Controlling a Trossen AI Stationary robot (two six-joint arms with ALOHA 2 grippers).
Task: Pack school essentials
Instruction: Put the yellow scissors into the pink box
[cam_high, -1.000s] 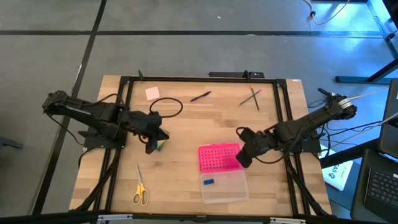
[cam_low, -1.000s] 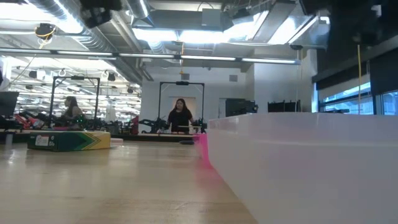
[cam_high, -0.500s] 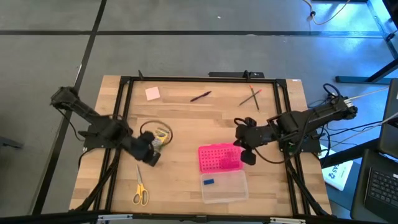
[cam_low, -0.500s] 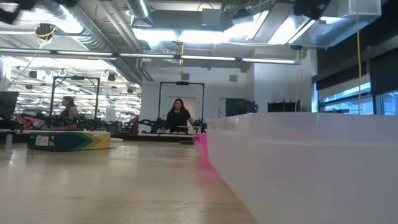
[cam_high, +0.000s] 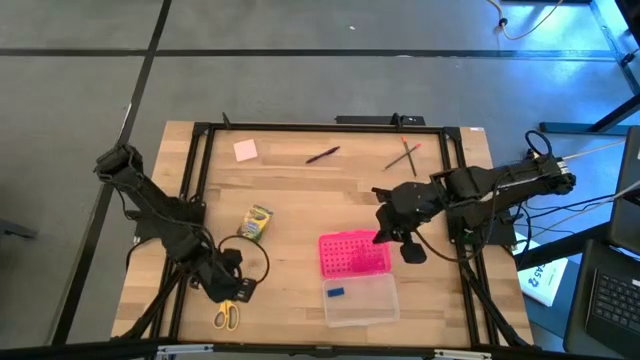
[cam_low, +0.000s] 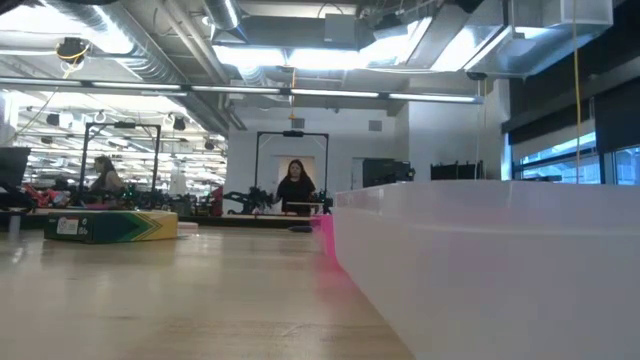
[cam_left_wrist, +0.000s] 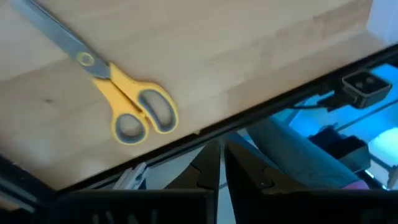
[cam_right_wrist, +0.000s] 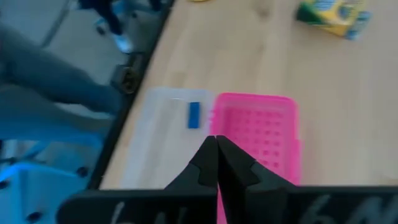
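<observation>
Yellow-handled scissors (cam_high: 226, 313) (cam_left_wrist: 127, 102) lie flat near the table's front left corner. My left gripper (cam_high: 238, 290) (cam_left_wrist: 222, 165) hovers shut just beside them, pointing steeply down, touching nothing. The green-yellow crayon box (cam_high: 257, 221) (cam_right_wrist: 331, 14) lies flat left of centre. A clear case (cam_high: 360, 298) holds the blue eraser (cam_high: 335, 292) (cam_right_wrist: 194, 115); its pink lid (cam_high: 353, 253) lies against its far side. My right gripper (cam_high: 410, 250) (cam_right_wrist: 216, 155) hangs shut above the lid's right end. The pink sticky pad (cam_high: 245, 150), dark pen (cam_high: 322, 155) and pencils (cam_high: 405, 155) lie at the far edge.
A black frame (cam_high: 200, 200) runs around the wooden table (cam_high: 300, 200). In the low view the clear case's wall (cam_low: 480, 260) fills the right half and the crayon box (cam_low: 100, 226) shows far left. People stand in the room behind.
My left gripper has swung from the crayon box toward the table's near edge and down, rolling its wrist, and now stands by the scissors; the crayon box stays on the table. My right gripper has risen a little above the pink lid and rolled. Both stayed shut.
</observation>
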